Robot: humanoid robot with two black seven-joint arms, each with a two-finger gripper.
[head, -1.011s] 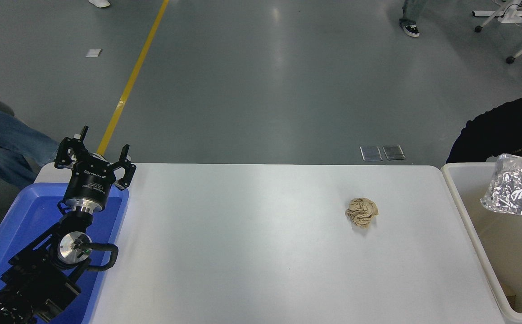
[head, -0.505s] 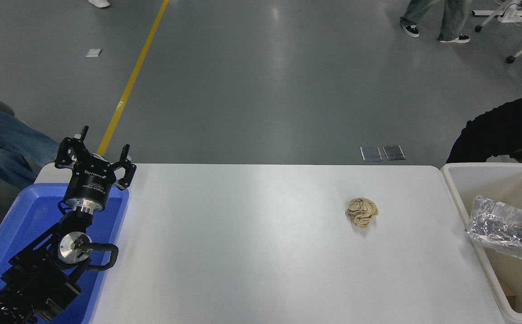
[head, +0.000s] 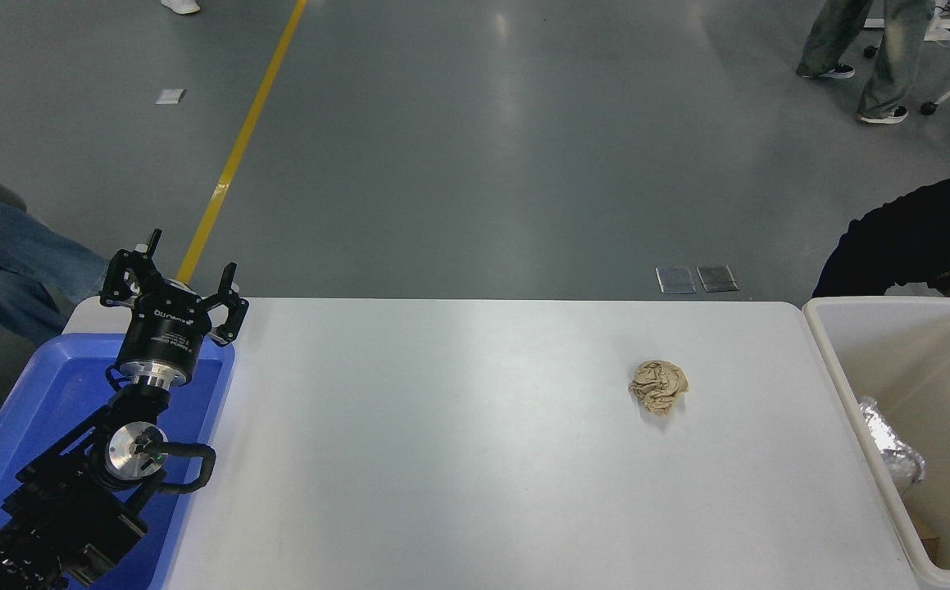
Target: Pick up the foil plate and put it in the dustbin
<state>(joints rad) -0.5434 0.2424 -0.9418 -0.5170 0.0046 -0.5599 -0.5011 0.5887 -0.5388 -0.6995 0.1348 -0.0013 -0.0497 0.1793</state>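
Lying half-hidden inside dustbin point(head: 831, 360): foil plate point(head: 888, 447); left tool point(head: 173, 288) spread, empty.

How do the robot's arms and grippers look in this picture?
Only the left arm shows fully: black, blocky links, a round silver joint cap with a small green light, and a black cable looping beside it. Its gripper has a black cylindrical body with white lettering, a silver ring below, and black fingers. Of the right arm, only a tiny dark bit shows at the right edge.

The foil plate point(head: 889, 447) lies inside the dustbin point(head: 839, 385), against its left wall. A crumpled paper ball point(head: 658, 387) sits on the counter point(head: 458, 442). My left gripper point(head: 173, 283) hangs spread above the blue tub point(head: 7, 442).
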